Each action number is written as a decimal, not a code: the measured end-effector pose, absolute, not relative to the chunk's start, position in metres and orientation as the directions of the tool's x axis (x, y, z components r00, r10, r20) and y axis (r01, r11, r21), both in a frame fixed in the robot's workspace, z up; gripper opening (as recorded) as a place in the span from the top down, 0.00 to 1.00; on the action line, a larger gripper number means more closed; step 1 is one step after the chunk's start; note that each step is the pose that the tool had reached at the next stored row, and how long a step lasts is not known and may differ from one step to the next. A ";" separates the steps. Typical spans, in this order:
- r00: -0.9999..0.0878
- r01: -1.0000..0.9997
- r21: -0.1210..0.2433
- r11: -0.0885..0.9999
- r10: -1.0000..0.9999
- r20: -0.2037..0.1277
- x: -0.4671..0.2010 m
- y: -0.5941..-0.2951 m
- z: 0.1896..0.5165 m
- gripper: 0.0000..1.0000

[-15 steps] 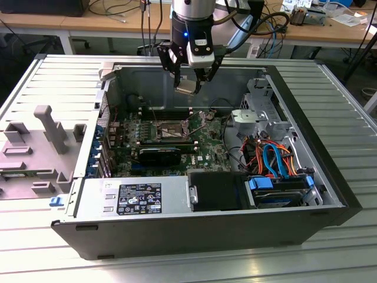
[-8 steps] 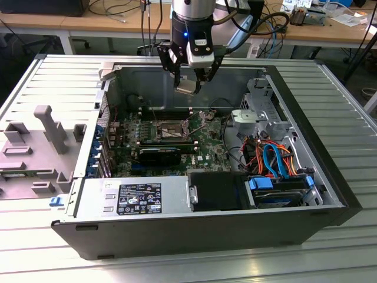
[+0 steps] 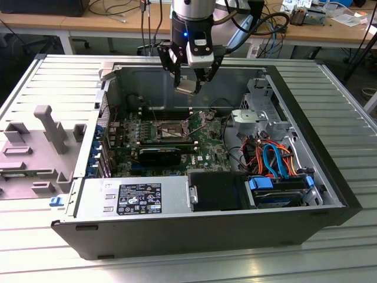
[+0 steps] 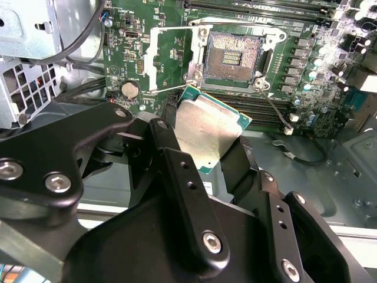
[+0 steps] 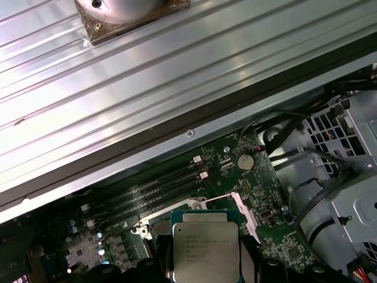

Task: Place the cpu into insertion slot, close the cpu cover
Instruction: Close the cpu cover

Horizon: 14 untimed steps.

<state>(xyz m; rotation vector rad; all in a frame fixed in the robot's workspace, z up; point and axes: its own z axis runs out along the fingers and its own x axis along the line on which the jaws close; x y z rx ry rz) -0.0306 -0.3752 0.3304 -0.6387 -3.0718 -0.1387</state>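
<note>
- Robot arm (image 3: 191, 9): a smooth silver-grey cylinder, seen in the exterior view.
- Below it sits a black collar (image 3: 184, 28) carrying one small blue light (image 3: 186, 33).
- Thick black cables (image 3: 262, 26) loop out from the wrist toward the exterior view's right.
- Gripper (image 3: 189, 87): a black body with a pale grey front plate.
- Fingers (image 4: 182, 177): matte black, flat angular bars joined like linkages, in the second wrist view.
- Round silver screws (image 4: 212, 242) sit at the joints, with small holes along the bars.
</note>
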 end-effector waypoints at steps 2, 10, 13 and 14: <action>-0.916 0.400 0.086 0.913 0.400 0.019 -0.031 -0.375 0.330 0.45; -0.914 0.406 0.086 0.910 0.406 0.019 -0.031 -0.375 0.330 0.45; -0.913 0.409 0.086 0.909 0.409 0.019 -0.031 -0.375 0.330 0.45; -0.912 0.409 0.086 0.908 0.409 0.019 -0.031 -0.375 0.330 0.45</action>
